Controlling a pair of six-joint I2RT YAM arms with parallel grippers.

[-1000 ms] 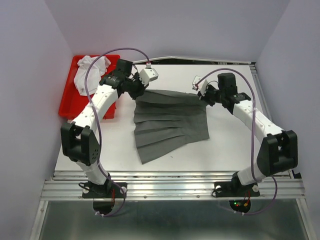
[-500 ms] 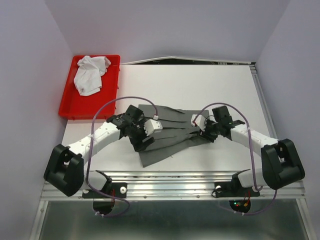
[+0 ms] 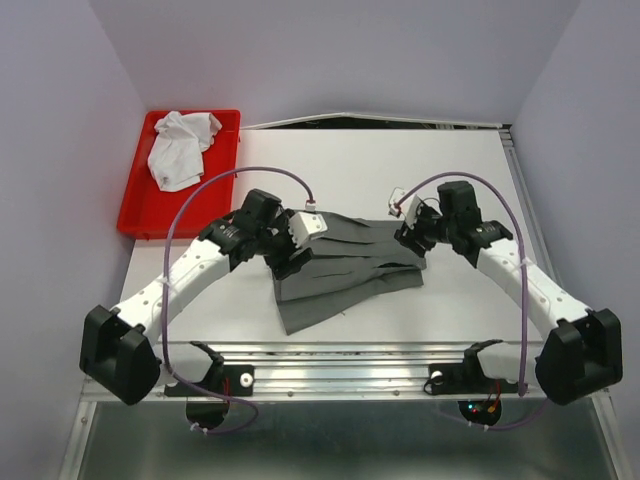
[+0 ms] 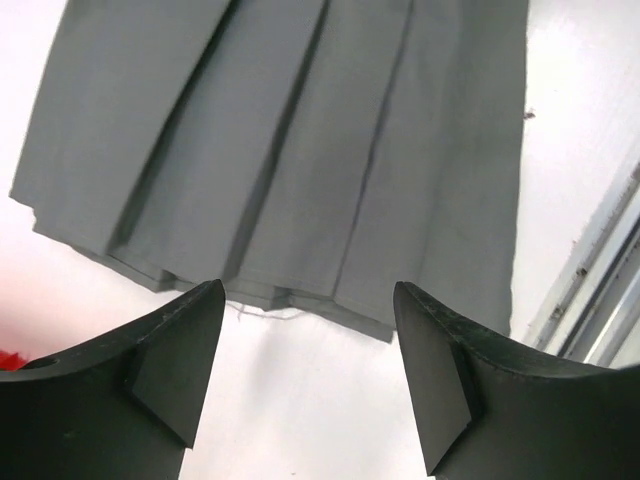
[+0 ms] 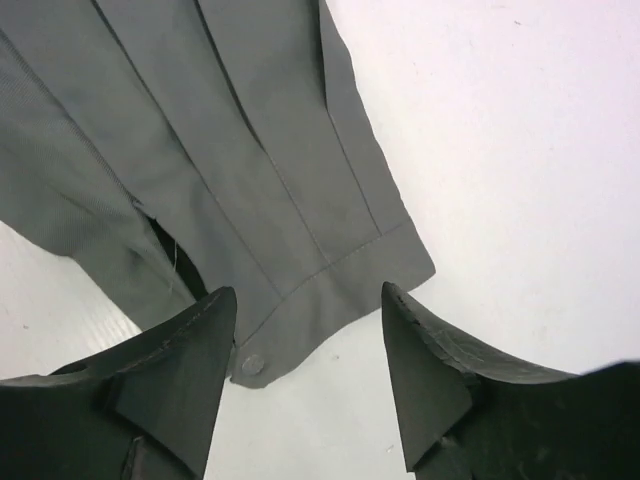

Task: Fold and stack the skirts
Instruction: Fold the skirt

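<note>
The grey skirt (image 3: 345, 268) lies folded at the middle of the table (image 3: 380, 170), a little toward 6 o'clock. Its pleats run across from 9 to 3, and one corner of the lower layer sticks out toward 7 o'clock. The white skirt (image 3: 178, 148) sits crumpled at the far end of the red tray (image 3: 140, 215), which stands at the table's 10 o'clock corner, well apart from the grey one.

In the top view both arms reach in over the grey skirt, the left at its 9 o'clock side and the right at its 2 o'clock corner.

The left gripper (image 4: 310, 385) is released. Its fingers (image 4: 170, 370) stand wide apart with only bare table between them, and the skirt's layered edge lies just beyond the tips. A loose thread (image 4: 262, 312) hangs from that edge. The metal rail (image 4: 600, 300) of the table's near side shows at 3 o'clock in this view.

The right gripper (image 5: 310, 390) is also released and grasps nothing. Its fingers (image 5: 170, 380) are spread over the waistband (image 5: 330, 280), which lies flat on top of the pleats. A small button (image 5: 252, 365) at the band's end sits just beside the left finger. White table fills the view from 12 to 4 o'clock.
</note>
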